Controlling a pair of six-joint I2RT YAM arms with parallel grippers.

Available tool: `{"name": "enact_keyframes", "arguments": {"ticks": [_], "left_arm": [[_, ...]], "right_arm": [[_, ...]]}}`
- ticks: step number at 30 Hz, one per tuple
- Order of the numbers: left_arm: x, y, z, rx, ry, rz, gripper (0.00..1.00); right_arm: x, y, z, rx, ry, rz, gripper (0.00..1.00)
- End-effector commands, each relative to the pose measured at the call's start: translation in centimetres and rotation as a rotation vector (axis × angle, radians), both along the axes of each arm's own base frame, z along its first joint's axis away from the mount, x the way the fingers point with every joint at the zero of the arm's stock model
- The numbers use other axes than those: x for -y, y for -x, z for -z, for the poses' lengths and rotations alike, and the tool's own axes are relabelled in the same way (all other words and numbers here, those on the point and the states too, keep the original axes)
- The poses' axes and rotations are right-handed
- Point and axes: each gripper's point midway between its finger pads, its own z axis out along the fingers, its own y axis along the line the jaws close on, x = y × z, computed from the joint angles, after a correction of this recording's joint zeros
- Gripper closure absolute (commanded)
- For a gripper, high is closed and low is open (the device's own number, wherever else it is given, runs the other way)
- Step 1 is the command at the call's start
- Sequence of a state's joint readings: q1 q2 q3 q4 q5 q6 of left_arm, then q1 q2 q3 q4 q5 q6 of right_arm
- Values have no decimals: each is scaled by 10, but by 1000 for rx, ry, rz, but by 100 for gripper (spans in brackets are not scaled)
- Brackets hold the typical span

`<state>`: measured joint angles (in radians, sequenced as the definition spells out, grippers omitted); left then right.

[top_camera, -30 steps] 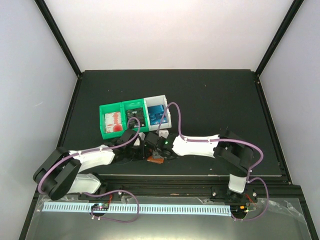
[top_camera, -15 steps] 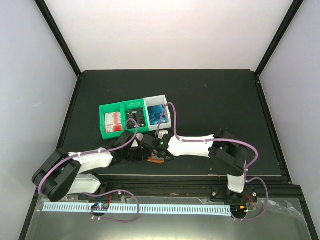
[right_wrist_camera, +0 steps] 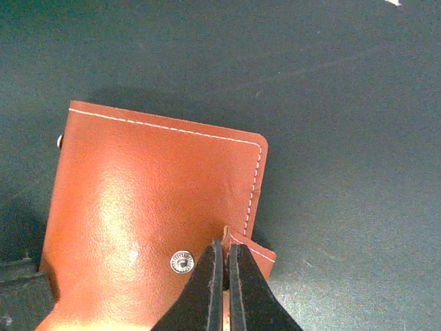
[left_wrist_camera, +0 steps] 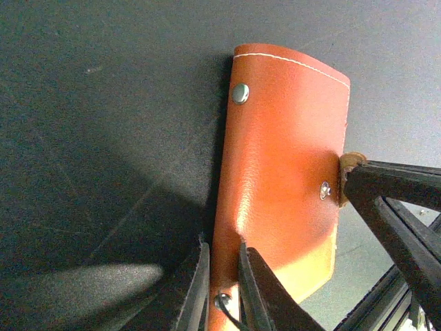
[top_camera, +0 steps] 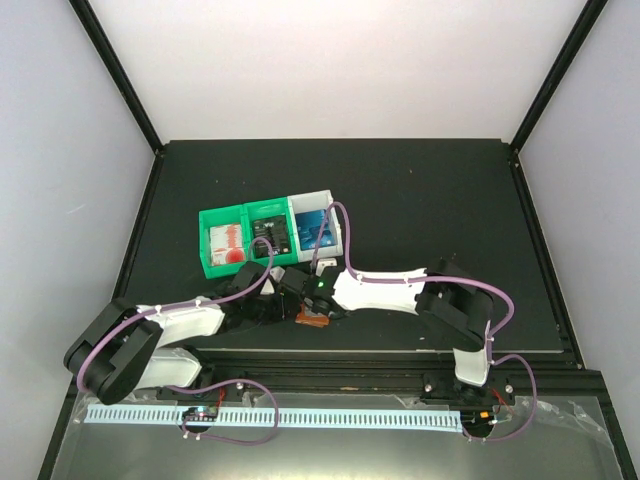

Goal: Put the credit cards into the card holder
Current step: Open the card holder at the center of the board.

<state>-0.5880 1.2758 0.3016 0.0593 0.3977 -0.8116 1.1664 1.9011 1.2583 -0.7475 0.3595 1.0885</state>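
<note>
The right gripper [right_wrist_camera: 224, 249] has just closed its fingers onto the snap tab [right_wrist_camera: 252, 251] of the card holder [right_wrist_camera: 151, 186], which lies shut at the near edge of the table [right_wrist_camera: 344, 103]. The left gripper [left_wrist_camera: 222, 261] clamps the holder's edge. Unsnapping can begin.

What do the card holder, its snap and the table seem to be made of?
The card holder: probably leather, reddish-brown, smooth soft sheen, white edge stitching. Its snap stud: shiny, silvery, likely metal. The table: dark matte surface, material unclear.
</note>
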Motion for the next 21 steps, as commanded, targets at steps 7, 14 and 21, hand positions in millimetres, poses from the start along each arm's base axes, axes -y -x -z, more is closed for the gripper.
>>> {"name": "enact_keyframes", "arguments": {"ticks": [7, 14, 21], "left_arm": [[-39, 35, 35, -133, -168, -3, 76], [-35, 27, 20, -85, -166, 24, 67], [-32, 23, 13, -61, -158, 40, 63]], "right_arm": [[25, -1, -10, 33, 7, 51, 95], [43, 5, -1, 10, 46, 96, 75], [44, 10, 7, -14, 41, 97, 74]]}}
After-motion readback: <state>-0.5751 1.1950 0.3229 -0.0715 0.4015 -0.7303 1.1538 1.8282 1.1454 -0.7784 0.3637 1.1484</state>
